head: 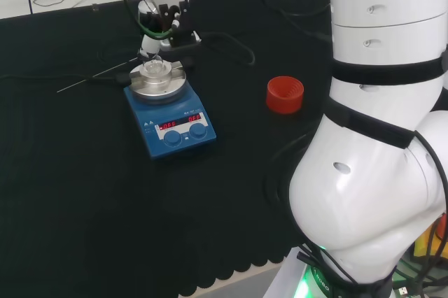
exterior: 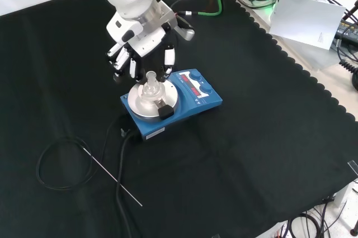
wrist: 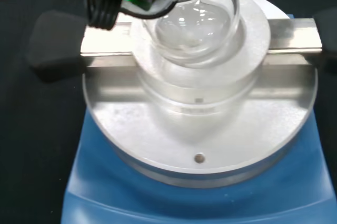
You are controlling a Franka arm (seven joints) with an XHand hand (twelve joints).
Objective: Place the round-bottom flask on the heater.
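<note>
Left of centre in the front view, the clear round-bottom flask (exterior: 151,86), faint against the metal, sits on the blue heater (exterior: 170,104); the hand (exterior: 140,53) hangs just above, fingers straight, released.

Flask (exterior: 150,85) on heater (exterior: 170,104); stand (head: 285,94) right, head view.
</note>
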